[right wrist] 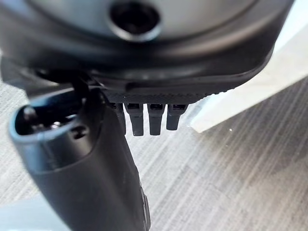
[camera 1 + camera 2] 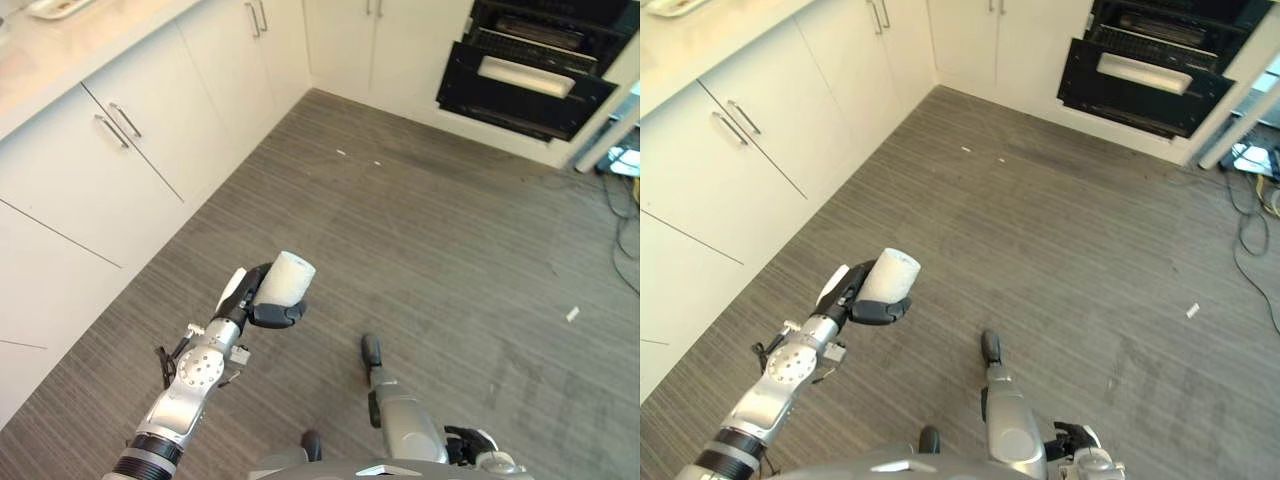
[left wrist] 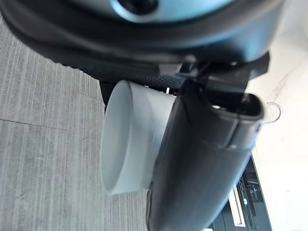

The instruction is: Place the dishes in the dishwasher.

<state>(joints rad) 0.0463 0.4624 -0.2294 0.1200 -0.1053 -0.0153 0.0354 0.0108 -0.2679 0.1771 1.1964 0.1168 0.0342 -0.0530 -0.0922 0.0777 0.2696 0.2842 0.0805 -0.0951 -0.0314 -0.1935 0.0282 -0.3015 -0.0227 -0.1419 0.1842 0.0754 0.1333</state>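
- Because the white cup [image 2: 284, 278] must travel to the open dishwasher [image 2: 524, 75] far across the floor [image 2: 420, 240], your left robot hand [image 2: 262, 300] clamps it, fingers and thumb wrapped round its wall, carried aloft.
- Your right robot hand [image 1: 144, 115] hangs low, fingers relaxed, empty.
- You can't see inside the cup, and the dishwasher's racks are cut off.
- A dish [image 2: 60, 7] on the surface [image 2: 50, 60] is barely visible.
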